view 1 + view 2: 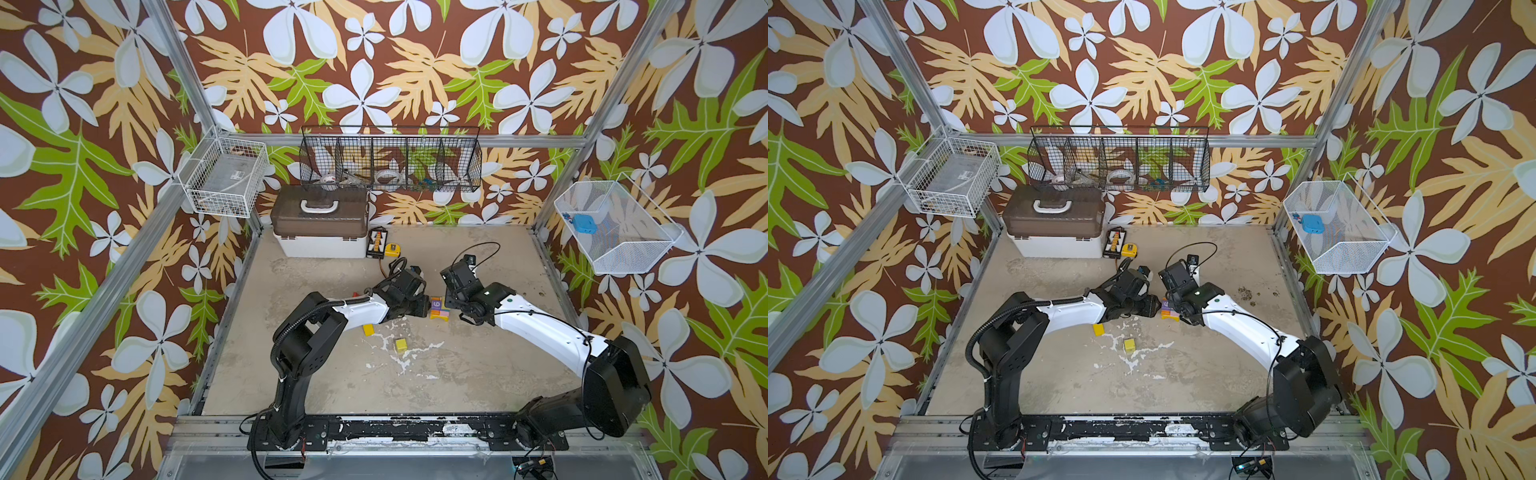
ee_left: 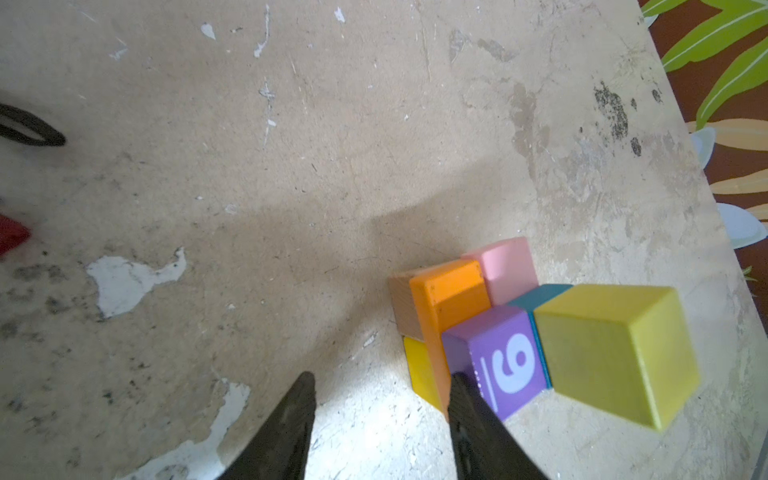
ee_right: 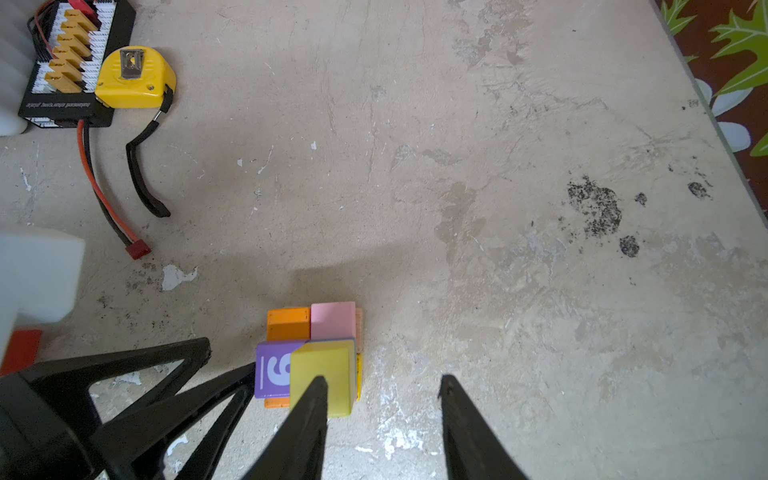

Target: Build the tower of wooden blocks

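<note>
The tower is a low cluster mid-table: a purple "9" block, an orange bar, pink, tan and teal blocks, with a yellow cube on top. My left gripper is open at the cluster's left side, one finger against the purple and orange blocks, bare table between its jaws. My right gripper is open at the right side; one finger overlaps the yellow cube. Two loose yellow blocks lie nearer the front.
A brown-lidded white toolbox stands at the back left. Beside it lie a black connector board, a yellow tape measure and a red-tipped cable. Wire baskets hang on the walls.
</note>
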Motion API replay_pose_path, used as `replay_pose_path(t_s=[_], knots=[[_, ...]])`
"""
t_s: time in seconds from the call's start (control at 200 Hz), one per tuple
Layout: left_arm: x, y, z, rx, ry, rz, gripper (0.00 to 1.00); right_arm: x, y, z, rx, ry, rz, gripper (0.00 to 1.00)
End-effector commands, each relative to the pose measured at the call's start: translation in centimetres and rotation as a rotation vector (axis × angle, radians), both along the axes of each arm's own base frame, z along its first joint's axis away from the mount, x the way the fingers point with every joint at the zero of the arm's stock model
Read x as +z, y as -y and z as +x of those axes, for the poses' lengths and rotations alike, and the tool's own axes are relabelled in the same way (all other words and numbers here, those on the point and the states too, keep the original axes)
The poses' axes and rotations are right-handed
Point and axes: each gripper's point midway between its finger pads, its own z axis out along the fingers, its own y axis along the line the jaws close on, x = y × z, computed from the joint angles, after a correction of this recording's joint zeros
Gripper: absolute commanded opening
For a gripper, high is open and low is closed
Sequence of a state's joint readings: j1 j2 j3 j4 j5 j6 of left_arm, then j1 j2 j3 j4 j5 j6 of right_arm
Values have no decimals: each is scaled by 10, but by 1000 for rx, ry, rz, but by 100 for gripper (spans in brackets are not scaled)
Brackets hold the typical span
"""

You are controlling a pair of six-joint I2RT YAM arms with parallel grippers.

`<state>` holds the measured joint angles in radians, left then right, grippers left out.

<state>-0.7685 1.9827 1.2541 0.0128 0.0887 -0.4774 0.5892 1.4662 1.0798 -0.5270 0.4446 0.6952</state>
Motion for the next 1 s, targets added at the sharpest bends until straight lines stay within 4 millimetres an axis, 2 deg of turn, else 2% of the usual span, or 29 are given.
replay_pose_path(t_s=[0.0, 0.15, 0.285, 0.4, 0.47, 0.49, 0.616, 0.681, 0.776, 0.861, 0.906, 0.996], knots=[[5, 3, 0, -6, 6, -19, 54, 1, 1, 0, -1, 0, -9, 46], [4, 0, 2, 7, 11, -6, 54, 2, 1, 0, 0, 1, -8, 46], [7, -11, 8, 49, 43, 41, 54, 8, 2, -2, 1, 16, 4, 46], [25, -30, 13, 114, 115, 70, 53, 20, -1, -10, 32, 47, 38, 48], [49, -52, 14, 195, 195, 74, 53, 28, -12, -16, 75, 79, 70, 52], [53, -60, 13, 220, 217, 79, 53, 30, -17, -18, 95, 88, 77, 53], [110, -119, 2, 414, 423, 26, 53, 37, -62, -40, 245, 115, 76, 57], [133, -153, -9, 524, 511, -19, 58, 32, -87, -52, 328, 109, 61, 56], [148, -194, -28, 645, 600, -80, 71, 18, -123, -74, 447, 100, 19, 55], [160, -220, -41, 731, 648, -141, 80, -1, -148, -94, 532, 85, -32, 54], [162, -228, -46, 758, 659, -155, 84, -13, -156, -100, 559, 66, -56, 54], [164, -236, -51, 775, 671, -167, 84, -37, -165, -103, 583, 14, -91, 52]])
